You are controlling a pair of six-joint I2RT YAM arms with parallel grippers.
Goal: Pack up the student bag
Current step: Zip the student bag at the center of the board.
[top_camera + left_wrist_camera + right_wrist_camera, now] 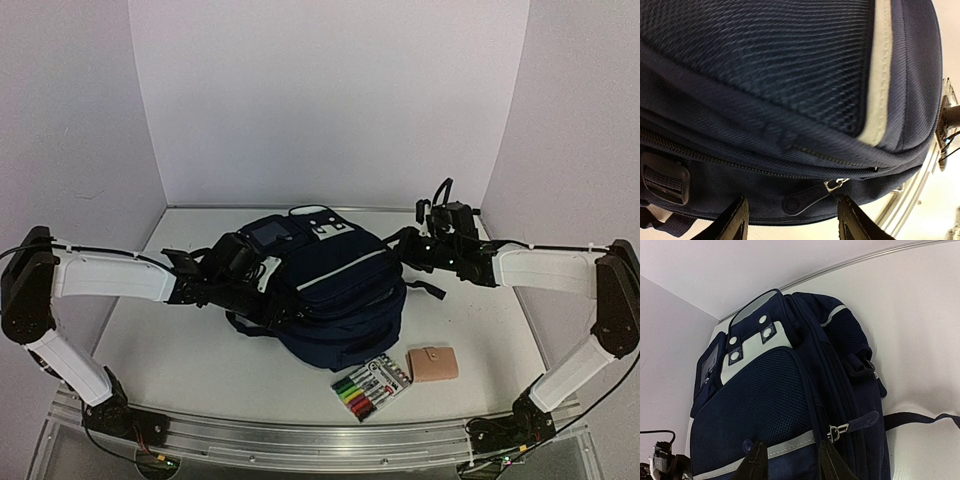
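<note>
Down at the near edge of the table (200, 370) a marker pack (372, 385) and a pink wallet (433, 363) lie side by side, just in front of the backpack (330, 290) and not packed yet. The backpack itself sits mid-table, front face up, and the zips look closed wherever I can see them, so my guess is we're at the get-a-zip-open stage

Left gripper (792, 202) is up against the bag's left side, jaws apart with nothing in them, and a dark zip pull (807, 197) lies right in the gap between the fingers. Right gripper (791, 446) is at the bag's right side, jaws parted a bit narrower, also empty as far as I can tell. A metal zip pull (838, 431) sits just beside one finger, not between them

What could go wrong imo:
- the dark pull is small and lies flat on the fabric, so a close could pinch cloth along with it, or miss and slip off
- the bag is soft and nothing pins it, so tugging a zip may just drag the whole thing and shove the markers and wallet toward the edge
- the right side closing where it is would likely grab mesh, not the pull
- the loose strap (920, 420) further out could snag a finger
</note>
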